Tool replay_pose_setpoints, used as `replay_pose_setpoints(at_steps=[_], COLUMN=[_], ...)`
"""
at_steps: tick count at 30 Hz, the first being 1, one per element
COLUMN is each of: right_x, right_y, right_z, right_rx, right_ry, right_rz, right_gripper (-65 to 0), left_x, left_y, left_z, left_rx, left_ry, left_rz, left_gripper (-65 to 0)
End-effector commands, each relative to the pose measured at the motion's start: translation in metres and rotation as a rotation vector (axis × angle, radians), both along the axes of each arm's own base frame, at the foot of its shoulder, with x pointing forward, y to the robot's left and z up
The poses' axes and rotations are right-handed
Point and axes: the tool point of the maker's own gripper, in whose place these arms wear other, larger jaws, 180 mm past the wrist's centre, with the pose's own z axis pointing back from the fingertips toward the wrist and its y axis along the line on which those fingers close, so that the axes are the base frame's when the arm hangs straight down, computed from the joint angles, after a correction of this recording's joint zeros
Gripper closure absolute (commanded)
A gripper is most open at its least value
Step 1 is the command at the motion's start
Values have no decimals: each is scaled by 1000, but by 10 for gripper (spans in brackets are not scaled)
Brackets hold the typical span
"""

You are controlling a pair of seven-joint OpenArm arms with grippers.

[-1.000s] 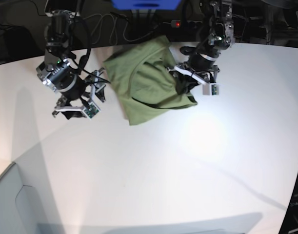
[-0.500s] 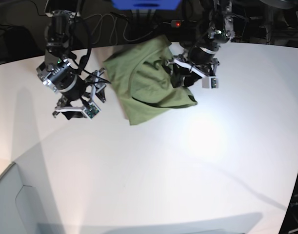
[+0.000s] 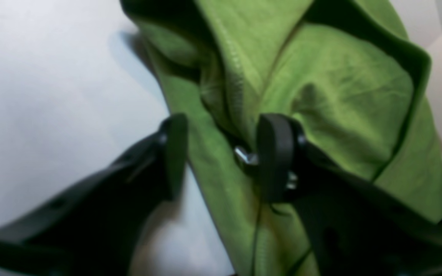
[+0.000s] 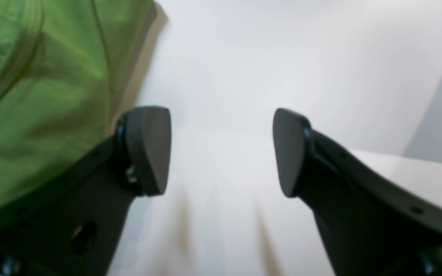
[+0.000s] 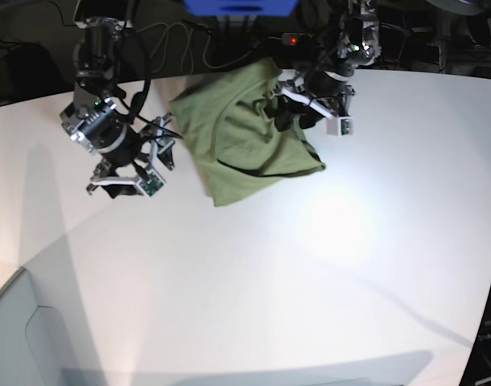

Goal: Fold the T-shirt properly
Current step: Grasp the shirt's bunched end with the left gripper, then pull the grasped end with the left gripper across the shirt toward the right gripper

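Both grippers gape: left gripper [image 3: 221, 157] straddles olive-green cotton T-shirt [image 5: 245, 141] fold at far right, right gripper [image 4: 221, 151] clamps nothing over white table [image 5: 309, 273], left.

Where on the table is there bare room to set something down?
Bare: the wide white table in front of the T-shirt, and right of the left hand. Crowded: the back edge, where both hands flank the shirt; right hand.

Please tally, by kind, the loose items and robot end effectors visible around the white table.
T-shirt: 1, olive green
End effectors: 2, the left end effector and the right end effector
Table: 1, white
Total: 4
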Motion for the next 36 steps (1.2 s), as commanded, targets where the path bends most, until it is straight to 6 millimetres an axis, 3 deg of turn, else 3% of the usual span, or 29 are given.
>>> replay_pose_setpoints(at_steps=[1,10,14,17,21,23,27,30,36], right_x=[5,5,5,5,5,6,11,12,17], right_y=[4,4,4,4,3,-1,-9,-28,-61], right_z=[10,10,10,10,10,12,16,18,24], right_rx=[14,14,14,14,10,-1,-23,-37,-46], right_ry=[-39,-39,-39,-39,-39,-47,-61,-65,-85], right_rz=[25,25,25,25,22,23,22,-32,-141], right_gripper=[-400,-400,-400,-400,-400,-400,-400,-400,-400], left_x=[4,-2,-13,-10,-5,-4,12,25,72], left_y=[-2,-3,-18,-29,-29,-28,-25,-28,-35], left_z=[9,-7,-22,-26,-28,-29,-25,-22,-20], left_rx=[-12,-19,-63,-102,-106,-96,-41,15,176], left_ry=[-38,6,59,71,69,69,38,47,43], left_rz=[-2,1,-25,-36,-34,-35,-132,-271,-506], left_gripper=[-328,-347,-340,-252,-34,0,0,0,0])
